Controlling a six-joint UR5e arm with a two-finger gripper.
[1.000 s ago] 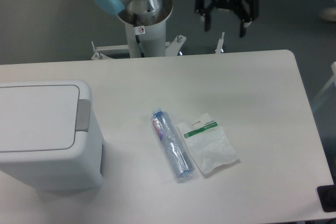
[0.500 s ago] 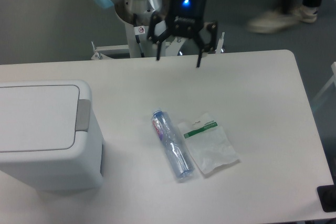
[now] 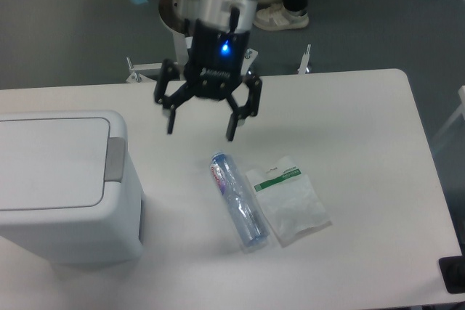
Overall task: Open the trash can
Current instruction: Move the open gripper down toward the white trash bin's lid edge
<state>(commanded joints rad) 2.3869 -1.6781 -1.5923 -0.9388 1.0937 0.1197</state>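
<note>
The trash can is a large boxy white bin at the left of the table, its flat white lid down and a grey push tab on its right edge. My gripper hangs open above the table, to the right of the tab and slightly farther back, with nothing between its fingers. One fingertip points down on the left, the other on the right.
A clear plastic bottle lies on its side near the table's middle, just in front of the gripper. A clear plastic bag with a green label lies beside it on the right. A person's feet show behind the table.
The gripper has swung left and forward from beyond the back edge to over the table, and come slightly higher, nearer the trash can. It stays open. Bottle, bag and trash can are unmoved.
</note>
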